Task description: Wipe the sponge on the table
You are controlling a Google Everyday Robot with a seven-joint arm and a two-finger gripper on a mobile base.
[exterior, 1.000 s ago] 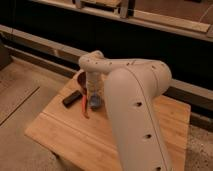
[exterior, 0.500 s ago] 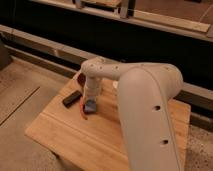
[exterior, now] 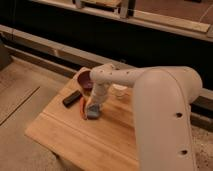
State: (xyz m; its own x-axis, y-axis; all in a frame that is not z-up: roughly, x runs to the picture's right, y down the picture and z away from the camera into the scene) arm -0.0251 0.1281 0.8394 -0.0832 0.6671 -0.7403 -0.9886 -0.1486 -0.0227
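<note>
The blue sponge [exterior: 93, 111] lies on the light wooden table [exterior: 65, 132], left of its middle. My gripper [exterior: 94, 104] comes down from the white arm right onto the sponge's top, and its fingers are shut on the sponge. The arm's big white forearm fills the right side of the view and hides the table's right part.
A maroon bowl [exterior: 84, 78] stands at the table's back edge behind the gripper. A black bar [exterior: 71, 97] lies to the left, and a thin red-orange curved item [exterior: 82, 107] lies just left of the sponge. A small white thing [exterior: 119, 92] sits behind the arm. Speckled floor lies left.
The gripper has moved slightly toward the front with the sponge. The arm's forearm has swung further right.
</note>
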